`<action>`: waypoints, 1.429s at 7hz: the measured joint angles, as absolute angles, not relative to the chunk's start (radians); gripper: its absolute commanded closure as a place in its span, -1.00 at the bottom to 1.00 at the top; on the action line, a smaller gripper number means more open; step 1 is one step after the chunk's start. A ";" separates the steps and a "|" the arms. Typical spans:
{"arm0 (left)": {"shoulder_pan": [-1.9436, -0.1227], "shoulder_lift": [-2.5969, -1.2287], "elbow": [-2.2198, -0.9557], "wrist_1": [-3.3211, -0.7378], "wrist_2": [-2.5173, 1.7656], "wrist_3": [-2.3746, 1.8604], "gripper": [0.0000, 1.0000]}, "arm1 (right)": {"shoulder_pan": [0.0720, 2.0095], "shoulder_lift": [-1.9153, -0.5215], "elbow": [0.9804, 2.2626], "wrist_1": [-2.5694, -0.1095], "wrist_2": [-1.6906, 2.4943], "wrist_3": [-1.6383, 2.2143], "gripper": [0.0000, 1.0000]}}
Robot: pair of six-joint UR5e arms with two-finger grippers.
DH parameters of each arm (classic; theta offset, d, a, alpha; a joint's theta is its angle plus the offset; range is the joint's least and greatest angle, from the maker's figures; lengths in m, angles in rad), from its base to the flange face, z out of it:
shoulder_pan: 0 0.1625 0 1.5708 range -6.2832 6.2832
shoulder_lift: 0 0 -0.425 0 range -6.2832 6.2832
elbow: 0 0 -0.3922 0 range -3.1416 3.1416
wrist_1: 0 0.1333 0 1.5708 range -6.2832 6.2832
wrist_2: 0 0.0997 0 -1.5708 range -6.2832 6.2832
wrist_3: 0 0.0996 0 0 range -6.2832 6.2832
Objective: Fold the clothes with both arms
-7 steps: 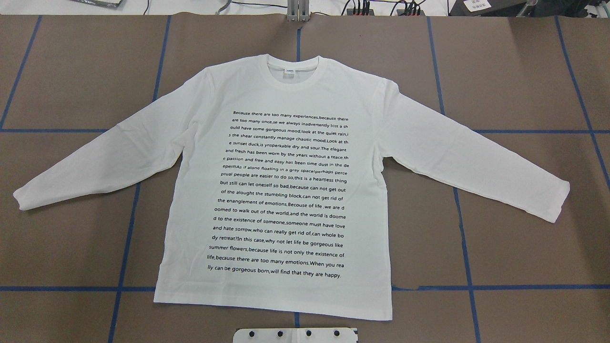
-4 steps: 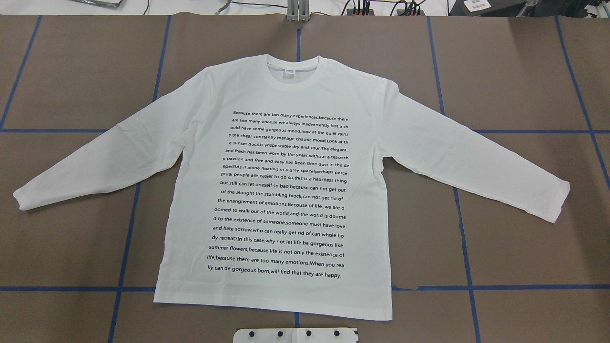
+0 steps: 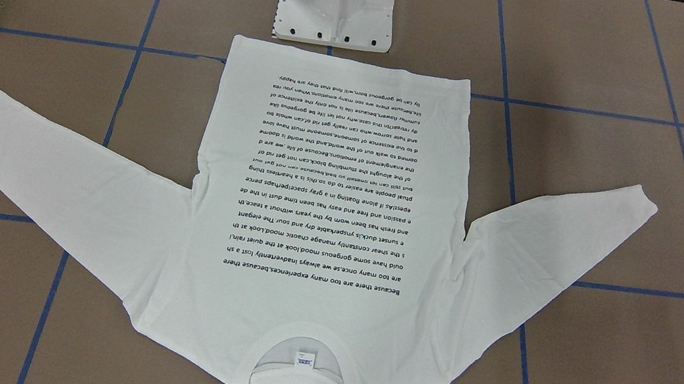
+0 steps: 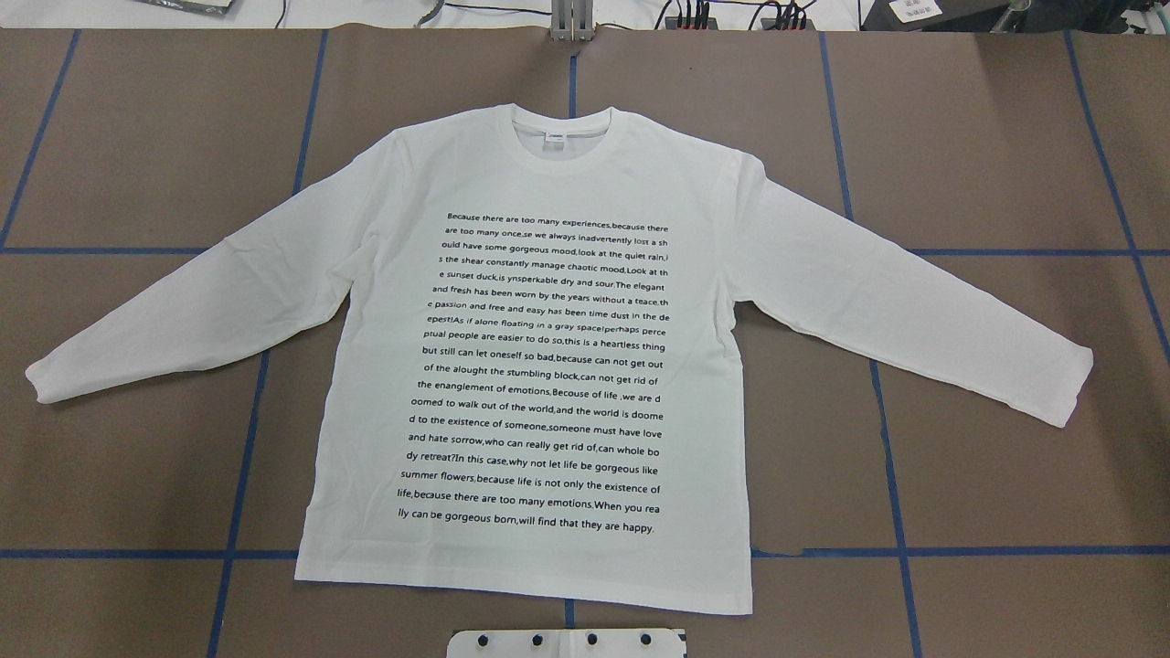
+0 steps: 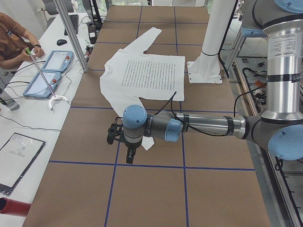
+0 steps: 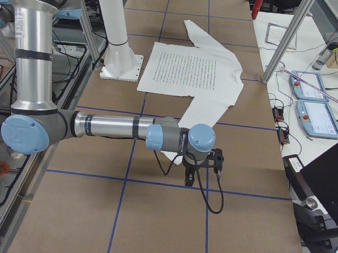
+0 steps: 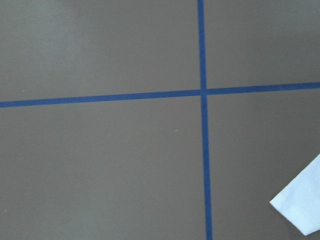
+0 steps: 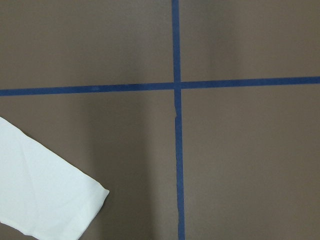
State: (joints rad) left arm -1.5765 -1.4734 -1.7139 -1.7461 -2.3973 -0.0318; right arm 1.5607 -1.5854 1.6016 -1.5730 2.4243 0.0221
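Front-facing view: one white cotton shirt (image 3: pixel 325 216) lies flat, print side up, in the middle of a brown paper-covered worktop (image 3: pixel 620 193). Blue tape (image 3: pixel 598 113) marks the worktop into squares. The shirt's two long sleeves (image 3: pixel 64 191) spread out from the body. A block of small black text (image 3: pixel 333 184) fills the front. The ribbed round collar (image 3: pixel 298 378) holds one small neck label (image 3: pixel 303 360). The hem lies just beside one white metal pedestal (image 3: pixel 337 8).

Overhead view: the one shirt is smooth and unfolded, with the collar at the far side and the hem toward the pedestal.

Left side view: the left arm (image 5: pixel 208 125), a silver-grey tube with light-blue joint caps, stretches low over the near sleeve's end. Its black left end effector (image 5: pixel 129 160) points down at bare paper. I cannot tell whether it is open or closed. One person (image 5: pixel 12 35) sits at a side table with two blue-edged tablets (image 5: pixel 56 60).

Right side view: the right arm (image 6: pixel 112 126) stretches the same way over the other sleeve's end. The right end effector (image 6: pixel 190 180) points down, and its state cannot be told either.

Left wrist view: two tape lines cross on matte brown paper, with one white cuff (image 7: pixel 302 210) corner at the lower right.

Right wrist view: two tape lines cross, and one soft white cuff lies at the lower left.
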 measured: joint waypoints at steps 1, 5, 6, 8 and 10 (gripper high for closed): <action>-1.576 -1.470 -1.710 -1.780 -2.409 -0.032 -1.00 | 1.539 -1.601 1.571 -1.452 2.428 0.075 -1.00; -1.576 -1.465 -1.709 -1.809 -2.409 -0.029 -1.00 | 1.267 -1.681 1.545 -0.949 2.334 0.455 -1.00; -1.576 -1.465 -1.709 -1.811 -2.407 -0.028 -1.00 | 1.211 -1.679 1.545 -0.915 2.307 0.500 -1.00; -1.576 -1.465 -1.711 -1.811 -2.405 -0.028 -1.00 | 1.124 -1.664 1.544 -0.899 2.253 0.590 -0.99; -1.576 -1.465 -1.713 -1.810 -2.405 -0.025 -1.00 | 1.070 -1.667 1.533 -0.905 2.225 0.617 -0.96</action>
State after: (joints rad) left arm -1.5760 -1.4650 -1.7132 -1.8102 -2.4053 -0.0245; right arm 1.0699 -1.6671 1.5327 -0.9047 2.2254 0.6172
